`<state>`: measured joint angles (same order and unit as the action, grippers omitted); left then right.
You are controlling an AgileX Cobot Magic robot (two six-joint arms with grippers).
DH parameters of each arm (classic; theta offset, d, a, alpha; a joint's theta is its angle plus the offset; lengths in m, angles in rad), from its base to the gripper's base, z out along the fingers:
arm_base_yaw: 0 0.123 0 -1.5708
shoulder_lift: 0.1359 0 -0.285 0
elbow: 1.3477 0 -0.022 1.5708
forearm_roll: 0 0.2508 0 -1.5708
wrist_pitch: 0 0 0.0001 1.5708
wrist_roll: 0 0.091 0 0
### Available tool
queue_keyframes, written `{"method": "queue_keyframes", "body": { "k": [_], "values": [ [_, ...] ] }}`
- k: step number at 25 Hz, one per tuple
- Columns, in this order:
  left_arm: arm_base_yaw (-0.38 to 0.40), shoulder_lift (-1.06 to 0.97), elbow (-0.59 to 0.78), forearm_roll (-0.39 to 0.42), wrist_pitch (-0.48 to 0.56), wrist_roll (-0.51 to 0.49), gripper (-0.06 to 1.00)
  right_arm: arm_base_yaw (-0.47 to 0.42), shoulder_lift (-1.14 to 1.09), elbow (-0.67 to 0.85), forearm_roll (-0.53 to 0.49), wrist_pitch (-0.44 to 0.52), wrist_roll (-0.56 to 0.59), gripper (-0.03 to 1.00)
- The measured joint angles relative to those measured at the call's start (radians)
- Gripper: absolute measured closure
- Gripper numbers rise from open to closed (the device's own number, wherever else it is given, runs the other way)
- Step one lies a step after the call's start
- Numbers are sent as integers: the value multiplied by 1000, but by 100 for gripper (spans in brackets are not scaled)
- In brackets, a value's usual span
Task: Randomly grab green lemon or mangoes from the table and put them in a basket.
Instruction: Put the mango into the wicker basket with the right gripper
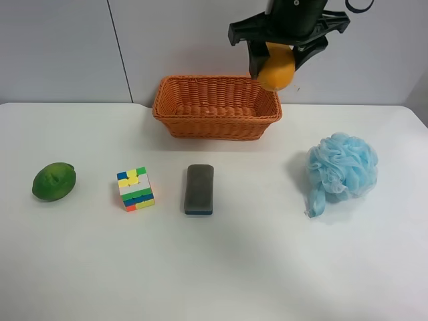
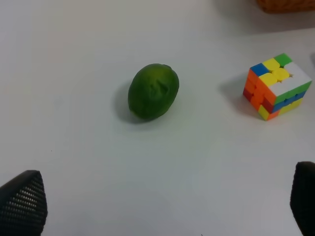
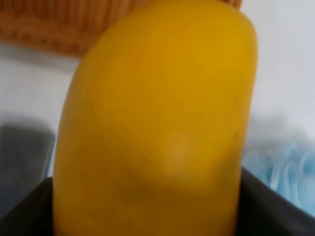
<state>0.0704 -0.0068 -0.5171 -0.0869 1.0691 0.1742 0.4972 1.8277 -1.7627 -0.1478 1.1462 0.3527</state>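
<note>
Between the jaws of the right gripper [image 1: 277, 60] hangs the mango [image 1: 276, 69], pinched with one end pointing down. Held this way, most of the fruit sits between the jaws and should fall free once they part. Beneath the jaws, as far as the high view tells, lies the table in front of the basket's right end. The mango is higher than the rim and not yet inside. A release here would, I judge, land it on the table, so a short shift toward the basket's middle is needed first. The basket's floor looks bare, leaving plenty of room.

Ahead of the left gripper [image 2: 163, 199], whose jaws are spread wide and hold nothing, the lemon [image 2: 153, 91] lies alone on the table [image 2: 74, 49]. The cube [image 2: 276, 86] stands off to one side, well apart from it. Open surface surrounds the lemon, so each jaw could come down on either flank without touching anything else.
</note>
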Motion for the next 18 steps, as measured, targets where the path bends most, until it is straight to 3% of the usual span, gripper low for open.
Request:
{"method": "queue_keyframes", "body": {
  "k": [7, 18],
  "values": [
    [0, 0, 0, 0, 0, 0, -5, -64, 213, -188, -2, -69, -36, 33],
    [0, 0, 0, 0, 0, 0, -5, -88, 433, -203, -2, -323, -49, 33]
  ]
}}
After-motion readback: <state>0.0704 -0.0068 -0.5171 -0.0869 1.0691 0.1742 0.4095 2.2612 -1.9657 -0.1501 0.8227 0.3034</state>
